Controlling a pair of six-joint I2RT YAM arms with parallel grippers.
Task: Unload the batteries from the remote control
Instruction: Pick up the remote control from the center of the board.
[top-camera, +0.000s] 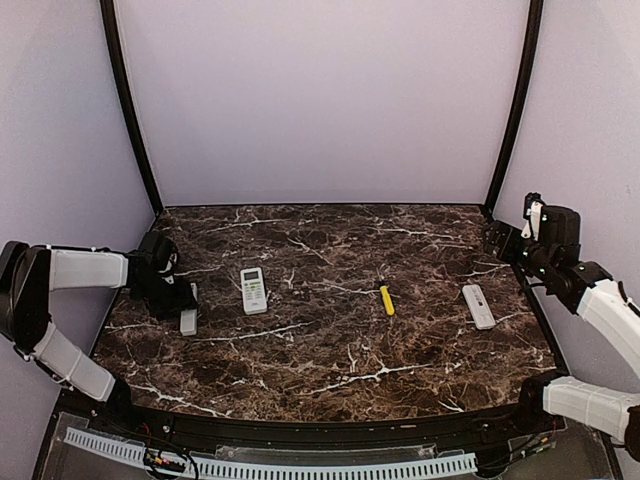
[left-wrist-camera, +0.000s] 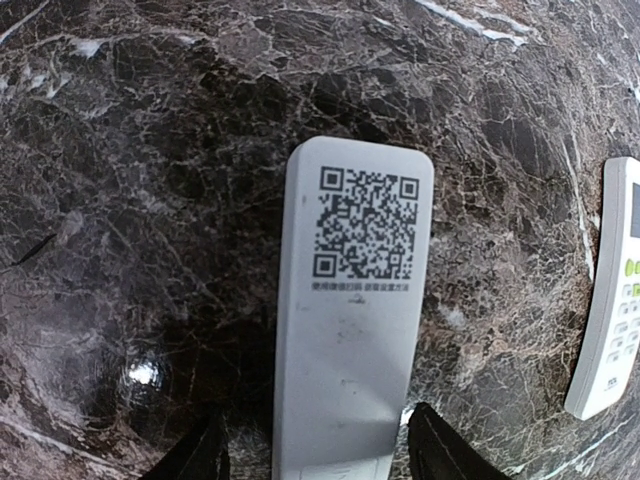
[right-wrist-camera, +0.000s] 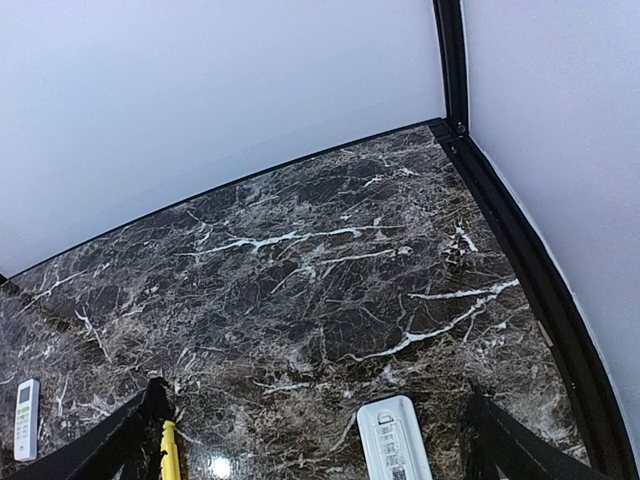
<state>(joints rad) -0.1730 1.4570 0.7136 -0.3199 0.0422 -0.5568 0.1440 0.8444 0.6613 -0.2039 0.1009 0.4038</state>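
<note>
Nearest, the left gripper (left-wrist-camera: 318, 415) stands open astride a face-down remote (left-wrist-camera: 350, 320), not clamping it; the batteries cannot be seen. Beyond lie a face-up remote (top-camera: 254, 290), a yellow tool (top-camera: 387, 300) and a third remote (top-camera: 478, 306). Farthest, the right gripper (right-wrist-camera: 315, 392) hangs wide open, empty.

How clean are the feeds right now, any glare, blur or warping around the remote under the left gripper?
Left wrist: the remote is sharp, its QR code crisp; one small glare spot on the table left of it. Right wrist: the table's far edge bows from lens warping, with glare beside the yellow tool. Top external: even light, no blur.
</note>
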